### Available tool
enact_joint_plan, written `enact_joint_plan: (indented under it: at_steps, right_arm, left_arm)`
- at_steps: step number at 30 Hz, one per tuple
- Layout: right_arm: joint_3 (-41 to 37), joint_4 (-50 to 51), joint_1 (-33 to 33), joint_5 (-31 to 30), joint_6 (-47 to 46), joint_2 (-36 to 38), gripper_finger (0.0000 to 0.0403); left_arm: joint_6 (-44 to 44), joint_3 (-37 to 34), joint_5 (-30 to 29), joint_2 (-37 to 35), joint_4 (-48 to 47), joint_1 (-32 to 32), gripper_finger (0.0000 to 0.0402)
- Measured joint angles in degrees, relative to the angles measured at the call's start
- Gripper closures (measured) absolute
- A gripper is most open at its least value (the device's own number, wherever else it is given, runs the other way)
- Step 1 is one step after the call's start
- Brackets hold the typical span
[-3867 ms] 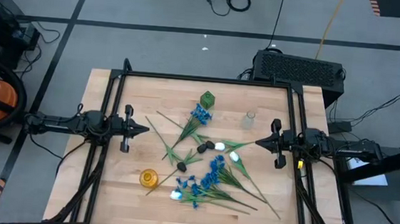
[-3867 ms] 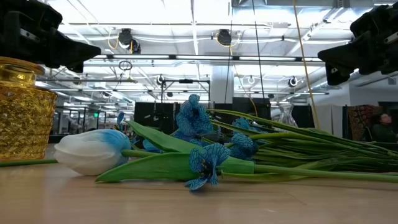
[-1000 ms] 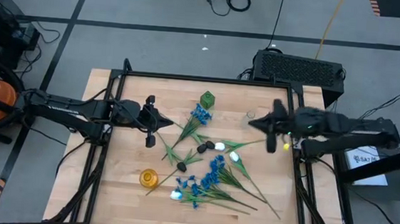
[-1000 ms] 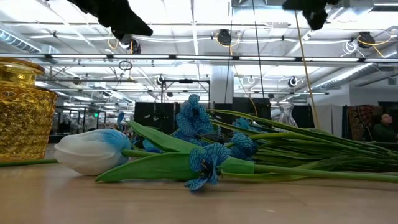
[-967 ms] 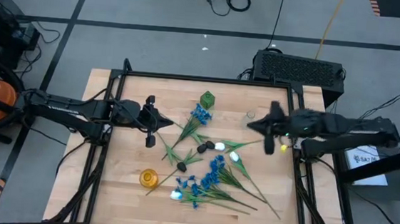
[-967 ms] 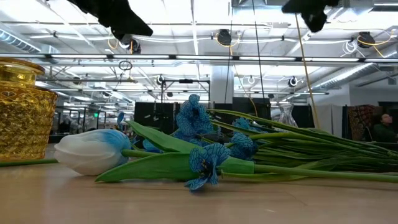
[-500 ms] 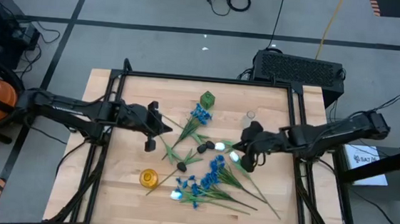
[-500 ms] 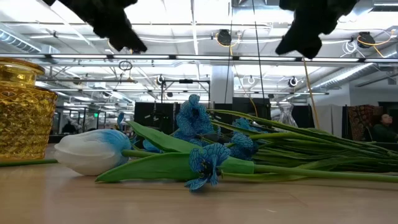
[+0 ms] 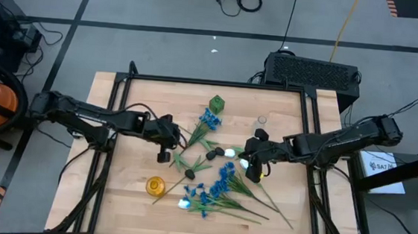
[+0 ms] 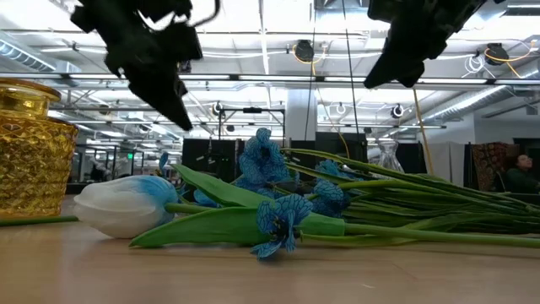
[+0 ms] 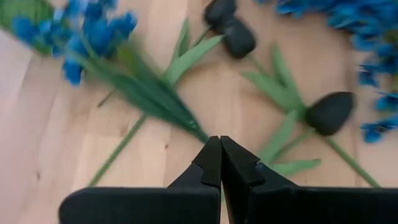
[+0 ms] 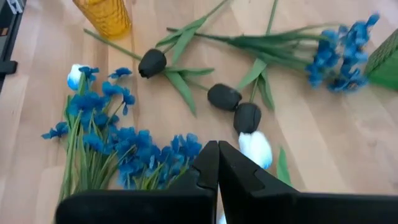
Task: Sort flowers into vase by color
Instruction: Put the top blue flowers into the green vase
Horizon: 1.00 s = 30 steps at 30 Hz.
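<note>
Flowers lie loose on the wooden table: a blue cluster [image 9: 209, 119] on a long stem, dark tulips [image 9: 214, 152] [image 9: 189, 173], white tulips [image 9: 246, 163] [image 9: 184, 202] and a blue bunch [image 9: 218, 189]. My left gripper [image 9: 177, 136] is shut. It hangs above the table left of the pile, over the blue cluster's stem [image 11: 149, 102]. My right gripper [image 9: 246, 153] is shut too and hangs above a white tulip [image 12: 255, 147] and the dark tulips [image 12: 247, 116]. In the low view both grippers [image 10: 182, 120] [image 10: 373, 82] hang well above the flowers.
A yellow glass vase [image 9: 155, 185] stands near the front left of the pile. A green vase [image 9: 217, 104] and a clear glass vase [image 9: 260, 123] stand toward the far edge. Black rails [image 9: 212, 83] frame the tabletop.
Both grippers have come in toward the flowers at the table's middle and tipped further downward, staying shut. The left went down and right toward the blue cluster's stem. The right swung from beside the clear vase to the left, over the white tulip. No flower has moved.
</note>
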<state>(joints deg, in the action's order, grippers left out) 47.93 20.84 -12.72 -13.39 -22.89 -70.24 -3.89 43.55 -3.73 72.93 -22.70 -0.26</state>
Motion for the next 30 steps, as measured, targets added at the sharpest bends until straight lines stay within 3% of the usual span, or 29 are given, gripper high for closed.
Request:
enact_joint_plan:
  at_steps: [7,23,30]
  right_arm:
    - [0.02,-0.97,1.1,-0.1,1.04,0.0,0.0403]
    - [0.02,-0.88,0.99,-0.02,-2.65,0.02,0.0403]
    - [0.02,-0.87,0.99,0.03,-5.35,0.02,0.0403]
  left_arm:
    - [-10.83,0.0,-4.06,6.68,5.12,0.67,0.0371]
    - [-21.36,-0.02,-10.99,17.22,14.88,-2.61,0.0253]
    - [-27.26,-0.04,-19.66,19.84,15.94,-3.27,0.022]
